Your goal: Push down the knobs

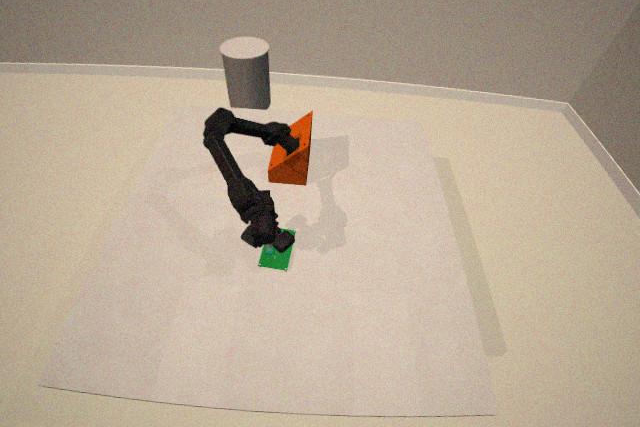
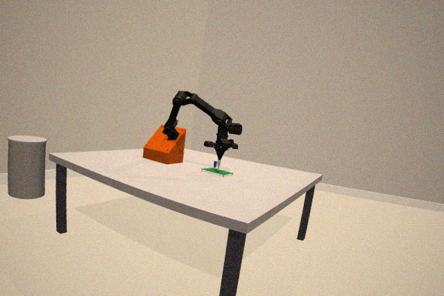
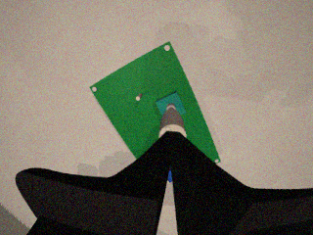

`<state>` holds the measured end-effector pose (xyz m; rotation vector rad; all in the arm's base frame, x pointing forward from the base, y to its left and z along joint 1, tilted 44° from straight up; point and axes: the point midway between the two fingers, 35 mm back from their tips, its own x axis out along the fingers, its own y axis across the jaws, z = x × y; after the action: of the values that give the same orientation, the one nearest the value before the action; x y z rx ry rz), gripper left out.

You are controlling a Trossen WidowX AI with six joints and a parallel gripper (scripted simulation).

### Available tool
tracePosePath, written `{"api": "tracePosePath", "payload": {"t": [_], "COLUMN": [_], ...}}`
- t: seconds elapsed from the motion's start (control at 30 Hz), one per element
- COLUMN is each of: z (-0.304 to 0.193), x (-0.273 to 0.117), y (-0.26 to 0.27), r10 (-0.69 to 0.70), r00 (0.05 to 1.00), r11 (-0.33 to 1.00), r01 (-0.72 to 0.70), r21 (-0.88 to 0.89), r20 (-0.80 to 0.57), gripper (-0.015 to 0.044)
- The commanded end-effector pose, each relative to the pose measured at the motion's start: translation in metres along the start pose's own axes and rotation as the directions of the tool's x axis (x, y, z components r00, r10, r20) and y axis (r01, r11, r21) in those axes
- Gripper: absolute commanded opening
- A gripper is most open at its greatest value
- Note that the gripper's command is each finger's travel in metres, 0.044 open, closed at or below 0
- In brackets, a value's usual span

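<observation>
Fingertips together, holding nothing, the hand [image 1: 269, 245] [image 2: 218, 159] [image 3: 171, 137] meets the pale knob [image 2: 218, 164] [image 3: 172, 122] on the green board [image 1: 276, 259] [image 2: 224, 172] [image 3: 201, 132], likely to press like a blunt punch (blue knob [image 2: 215, 163] [image 3: 169, 176] just left in the exterior view).

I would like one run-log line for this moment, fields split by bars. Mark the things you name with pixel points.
jaws [image 2: 218, 159]: shut, empty | at: grey knob's [image 2: 218, 164] [image 3: 172, 120] top | blue knob [image 2: 215, 163] [image 3: 169, 176]: beside

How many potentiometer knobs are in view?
2: a grey, white-topped knob at the tips of the closed gripper, and a blue knob beside it, mostly hidden by the fingers in the wrist view.
</observation>
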<state>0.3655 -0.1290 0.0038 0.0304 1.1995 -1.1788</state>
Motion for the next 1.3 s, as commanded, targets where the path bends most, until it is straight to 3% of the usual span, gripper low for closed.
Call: {"api": "tracePosePath", "payload": {"t": [0.0, 1.27], "z": [0.000, 0.000], "x": [0.000, 0.012], "y": [0.000, 0.000], "r10": [-0.003, -0.004], "r00": [1.000, 1.000], "r11": [1.000, 1.000], "r01": [0.003, 0.004], "r21": [-0.005, -0.005], "r20": [0.004, 0.004], "gripper": [0.0000, 0.0000]}}
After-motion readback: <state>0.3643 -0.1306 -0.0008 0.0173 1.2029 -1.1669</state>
